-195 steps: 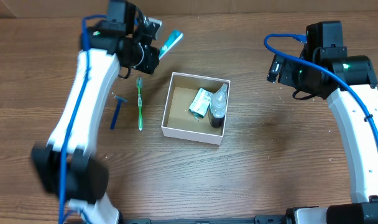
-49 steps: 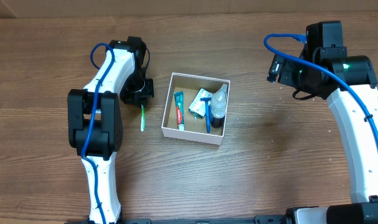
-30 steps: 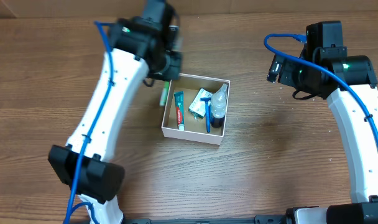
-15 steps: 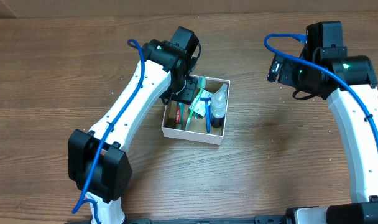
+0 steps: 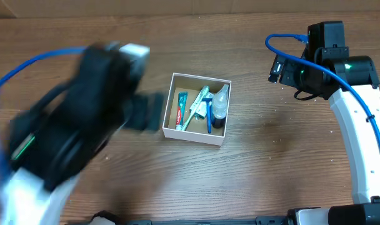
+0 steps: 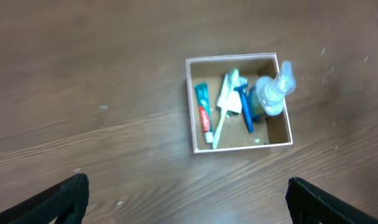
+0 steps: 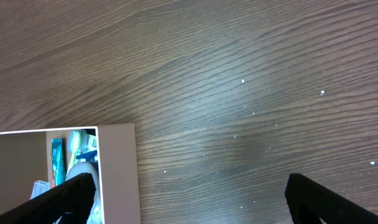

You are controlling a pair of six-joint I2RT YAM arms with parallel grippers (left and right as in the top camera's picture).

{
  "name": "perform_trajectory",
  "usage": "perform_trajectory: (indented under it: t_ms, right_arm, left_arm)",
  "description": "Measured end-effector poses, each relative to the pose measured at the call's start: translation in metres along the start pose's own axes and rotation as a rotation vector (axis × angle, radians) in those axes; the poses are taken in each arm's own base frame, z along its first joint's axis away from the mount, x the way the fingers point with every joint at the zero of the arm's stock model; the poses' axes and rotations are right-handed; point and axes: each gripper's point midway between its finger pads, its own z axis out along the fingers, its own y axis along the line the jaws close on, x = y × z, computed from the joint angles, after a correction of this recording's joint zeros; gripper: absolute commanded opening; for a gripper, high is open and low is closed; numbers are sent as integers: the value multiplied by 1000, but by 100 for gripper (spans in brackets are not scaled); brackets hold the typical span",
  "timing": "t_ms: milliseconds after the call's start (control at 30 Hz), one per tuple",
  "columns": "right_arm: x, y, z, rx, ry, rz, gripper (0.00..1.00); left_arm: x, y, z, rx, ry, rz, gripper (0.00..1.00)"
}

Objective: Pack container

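Observation:
The container [image 5: 192,135] is a square box with white walls and a brown inside, at the table's middle. In it lie a toothpaste tube [image 5: 180,107], a green and white toothbrush [image 5: 194,109], a blue razor [image 5: 209,116] and a clear bottle [image 5: 220,105]. My left arm [image 5: 77,137] is a large blur left of the box. In the left wrist view the container [image 6: 242,149] lies well below and ahead of my left gripper [image 6: 189,208], which is open with nothing in it. My right gripper [image 7: 189,205] is open over bare wood, right of the container's wall [image 7: 117,174].
Brown wooden table [image 5: 271,169] all around the box. The right arm [image 5: 359,125] stands at the right edge, its wrist at the back right with a blue cable [image 5: 284,39].
My left gripper has opened and let the toothbrush go into the container. The left arm has then swung up and away to the left, now blurred. The right arm has not moved.

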Motion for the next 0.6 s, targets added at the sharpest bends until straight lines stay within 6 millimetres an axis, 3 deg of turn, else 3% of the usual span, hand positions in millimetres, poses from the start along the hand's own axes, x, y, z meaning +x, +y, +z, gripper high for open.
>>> perform_trajectory:
  t_ms: [67, 167, 300, 433, 533, 600]
  right_arm:
    - [0, 0, 0, 0, 0, 0, 100]
    - [0, 0, 0, 0, 0, 0, 100]
    - [0, 0, 0, 0, 0, 0, 100]
    - [0, 0, 0, 0, 0, 0, 100]
    - [0, 0, 0, 0, 1, 0, 100]
    - [0, 0, 0, 0, 0, 0, 100]
  left_arm:
    - [13, 16, -42, -24, -91, -27, 100]
    - [37, 37, -89, -56, -210, -60, 100]
    - [72, 60, -117, -98, -306, -119, 100]
    - [107, 86, -116, -175, -424, -211, 100]
    - [131, 99, -82, -240, -448, -242, 100]
    - [137, 103, -54, -279, -471, -257, 100]
